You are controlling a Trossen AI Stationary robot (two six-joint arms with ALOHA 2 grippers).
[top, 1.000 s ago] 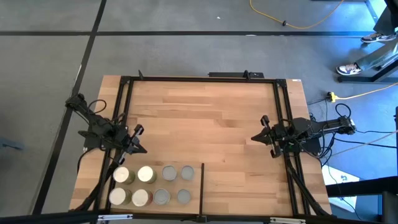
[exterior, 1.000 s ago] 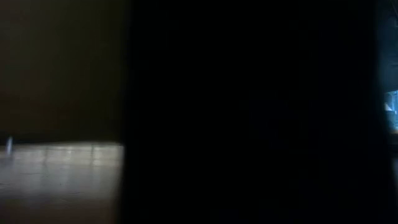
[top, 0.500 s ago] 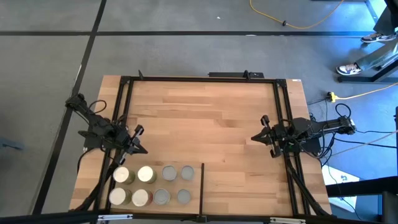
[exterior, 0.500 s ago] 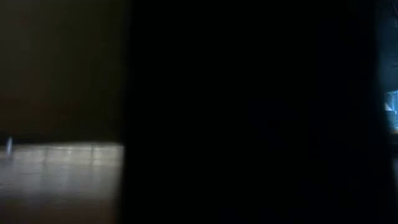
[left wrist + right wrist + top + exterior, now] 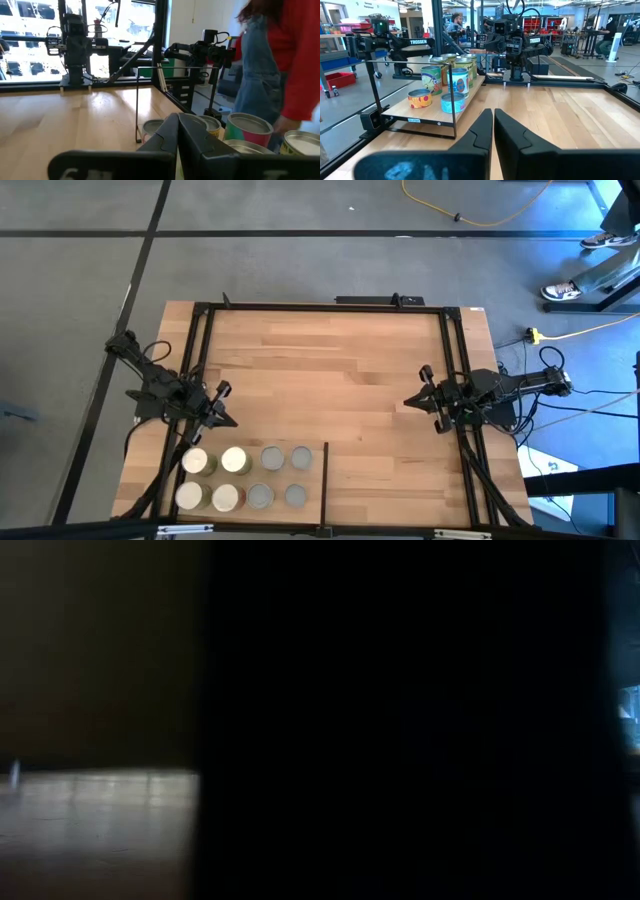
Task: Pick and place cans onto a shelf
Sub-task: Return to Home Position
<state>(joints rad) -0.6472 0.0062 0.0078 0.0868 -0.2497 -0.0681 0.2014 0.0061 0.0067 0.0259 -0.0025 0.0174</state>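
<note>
Cans (image 5: 245,477) all eight on shelf (image 5: 314,476) at 7 o'clock; left gripper (image 5: 176,118) at 9 and right gripper (image 5: 493,113) at 3 clenched empty, placing apparently finished.

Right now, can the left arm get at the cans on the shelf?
Probably yes. The left gripper sits close beside the cans, and nothing shows between them in the high view. It is shut, so it would have to open first.
</note>
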